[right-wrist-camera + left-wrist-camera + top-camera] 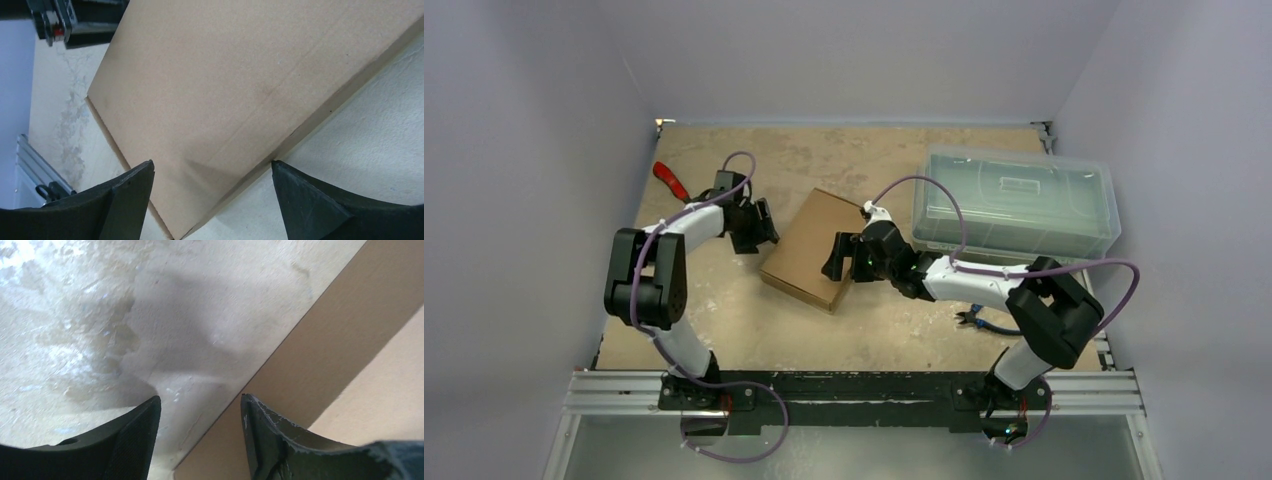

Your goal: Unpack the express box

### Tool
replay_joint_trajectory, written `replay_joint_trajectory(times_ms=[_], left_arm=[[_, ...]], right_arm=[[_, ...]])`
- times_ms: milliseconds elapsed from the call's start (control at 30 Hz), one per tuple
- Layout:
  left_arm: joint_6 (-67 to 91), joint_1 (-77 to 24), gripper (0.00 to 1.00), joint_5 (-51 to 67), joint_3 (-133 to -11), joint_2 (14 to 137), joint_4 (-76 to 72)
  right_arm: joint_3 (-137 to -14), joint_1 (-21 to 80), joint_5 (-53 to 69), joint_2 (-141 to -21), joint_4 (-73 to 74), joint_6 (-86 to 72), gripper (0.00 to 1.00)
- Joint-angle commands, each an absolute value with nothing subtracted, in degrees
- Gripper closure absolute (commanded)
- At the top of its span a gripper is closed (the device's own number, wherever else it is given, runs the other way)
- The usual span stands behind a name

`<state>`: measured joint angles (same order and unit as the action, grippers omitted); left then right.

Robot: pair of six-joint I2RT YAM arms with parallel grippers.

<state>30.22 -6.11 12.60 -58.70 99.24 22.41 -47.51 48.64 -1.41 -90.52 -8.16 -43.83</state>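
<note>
Express box (816,248) — flat plain brown cardboard, lid shut, lying skewed mid surface (734,325). Left hand (766,222) released, at its 10 o'clock edge; right hand (837,258) released — spread wide over its 4 o'clock edge.

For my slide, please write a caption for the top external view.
Closed express box: left fingers open at its left edge, right fingers open over its right side.
</note>
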Motion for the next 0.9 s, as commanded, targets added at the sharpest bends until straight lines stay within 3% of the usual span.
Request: replay_joint_trajectory(times_ms=[0, 133, 267, 533, 867], left_arm=[[25.9, -7.6, 0.41, 4.7, -59.4, 95.0, 28.5], [25.6, -7.7, 0.34, 8.9, -58.0, 91.1, 25.0], [27.9, -7.7, 0.35, 19.9, -56.1, 90.7, 20.5], [32.1, -7.8, 0.27, 22.5, -51.4, 85.9, 14.2], [41.4, -8.0, 0.48, 27.2, -38.8, 85.9, 1.4]], right_arm=[[-47.8, 48.9, -5.4, -88.5, -8.6, -42.3, 0.09], [-47.8, 48.9, -5.2, -88.5, -7.9, -43.0, 0.08], [-48.9, 48.9, -7.6, -88.9, -5.2, -43.3, 0.08], [-50.1, 48.8, -8.0, -88.9, -6.1, -43.7, 0.09], [-54.8, 49.3, -11.2, -86.0, -3.7, -40.3, 0.14]])
